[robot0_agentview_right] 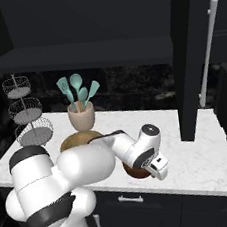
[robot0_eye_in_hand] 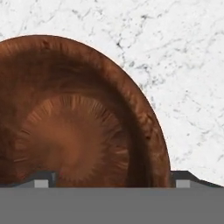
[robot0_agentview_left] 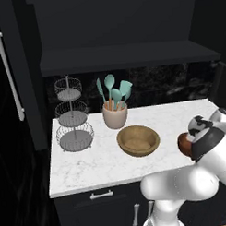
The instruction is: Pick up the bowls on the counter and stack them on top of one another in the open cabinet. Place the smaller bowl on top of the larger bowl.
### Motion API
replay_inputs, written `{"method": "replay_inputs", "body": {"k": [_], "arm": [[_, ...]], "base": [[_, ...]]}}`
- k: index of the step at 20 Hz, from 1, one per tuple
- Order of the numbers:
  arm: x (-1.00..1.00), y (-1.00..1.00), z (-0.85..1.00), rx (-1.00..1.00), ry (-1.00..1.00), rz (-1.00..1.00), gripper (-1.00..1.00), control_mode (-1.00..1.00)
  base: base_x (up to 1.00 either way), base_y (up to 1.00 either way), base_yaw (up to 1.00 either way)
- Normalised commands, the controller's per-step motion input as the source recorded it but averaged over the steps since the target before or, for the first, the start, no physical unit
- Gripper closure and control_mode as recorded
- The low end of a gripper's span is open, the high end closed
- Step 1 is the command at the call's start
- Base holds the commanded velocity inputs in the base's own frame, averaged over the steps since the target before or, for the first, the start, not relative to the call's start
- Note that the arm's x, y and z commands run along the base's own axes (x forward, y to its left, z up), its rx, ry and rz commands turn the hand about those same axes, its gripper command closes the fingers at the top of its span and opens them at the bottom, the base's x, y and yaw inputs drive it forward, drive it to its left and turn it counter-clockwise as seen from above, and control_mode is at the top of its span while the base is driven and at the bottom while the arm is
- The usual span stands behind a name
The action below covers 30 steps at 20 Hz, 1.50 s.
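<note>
End effector (robot0_eye_in_hand: 111,181) low over the small glossy dark reddish-brown bowl (robot0_eye_in_hand: 74,113) on the white marble-patterned tabletop (robot0_agentview_left: 89,162).
Its two dark fingertips (robot0_eye_in_hand: 43,179) stand apart, one inside the rim, one outside. The wide light tan wooden bowl (robot0_agentview_left: 138,140) sits near the beige utensil cup with teal spatulas (robot0_agentview_left: 115,108), below the dark open cabinet's shelf (robot0_agentview_left: 126,56).

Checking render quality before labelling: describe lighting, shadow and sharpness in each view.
Left base view: open cabinet nearly black, counter evenly bright, no visible shadow under the larger bowl. Right base view: same dim upper half, smaller bowl shaded beneath the arm. Hand view: smaller bowl looms close, its texture sharp, no glare; gripper fingertips barely visible.
</note>
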Motion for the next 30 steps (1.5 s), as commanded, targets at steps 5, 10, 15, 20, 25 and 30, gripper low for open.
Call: {"method": "replay_inputs", "body": {"k": [5,10,15,20,25,30], "arm": [[0.06,0.00,-0.03,0.00,0.01,0.00,1.00,-1.00],[0.00,0.00,0.12,0.01,-0.01,-0.03,1.00,-1.00],[0.00,0.10,0.78,0.00,-0.14,-0.12,1.00,-1.00],[0.00,0.58,0.96,0.00,-0.16,-0.08,1.00,-1.00],[0.00,1.00,0.22,0.00,-0.03,0.00,1.00,-1.00],[0.00,1.00,0.00,0.00,0.00,0.00,1.00,-1.00]], "base": [[0.00,0.00,0.00],[0.00,0.00,0.00],[0.00,0.00,0.00],[0.00,0.00,0.00],[0.00,0.00,0.00],[0.00,0.00,0.00]]}}
